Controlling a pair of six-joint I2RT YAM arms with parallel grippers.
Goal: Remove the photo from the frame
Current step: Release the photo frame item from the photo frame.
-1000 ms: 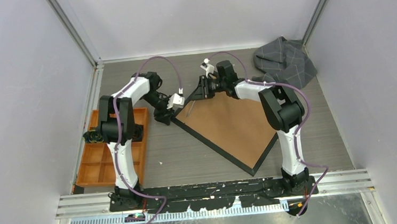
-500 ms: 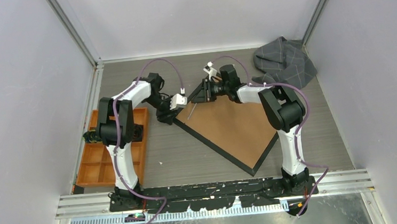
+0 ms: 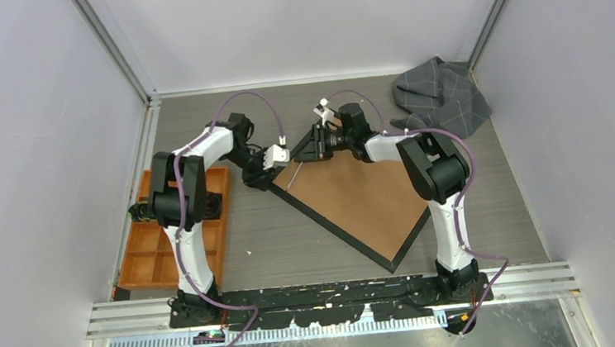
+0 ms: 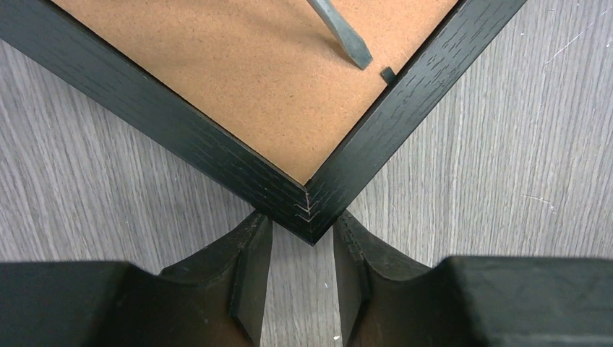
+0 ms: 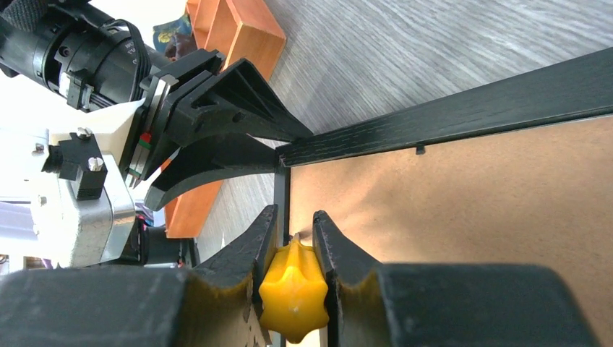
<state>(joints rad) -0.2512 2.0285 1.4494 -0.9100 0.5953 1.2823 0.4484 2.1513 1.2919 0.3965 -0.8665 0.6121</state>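
Observation:
The frame (image 3: 333,229) lies face down on the table, turned like a diamond, with its brown backing board (image 3: 356,194) up. The photo is hidden beneath the board. My left gripper (image 4: 302,228) straddles the frame's left corner (image 4: 307,206), and both fingertips press the black edges. My right gripper (image 5: 295,224) is shut on the yellow handle of a screwdriver (image 5: 293,289). The grey blade (image 4: 340,32) rests on the board close to a small black tab (image 4: 387,73) at the frame's inner edge. In the top view both grippers meet at the frame's far-left corner (image 3: 272,184).
An orange compartment tray (image 3: 140,253) sits at the left by the left arm, with a dark object (image 3: 143,210) at its far end. A crumpled grey cloth (image 3: 439,93) lies in the far right corner. Walls close in the table on three sides.
My left gripper's jaws have narrowed onto the frame's corner. The right gripper, with the screwdriver, has barely moved. The frame has stayed put.

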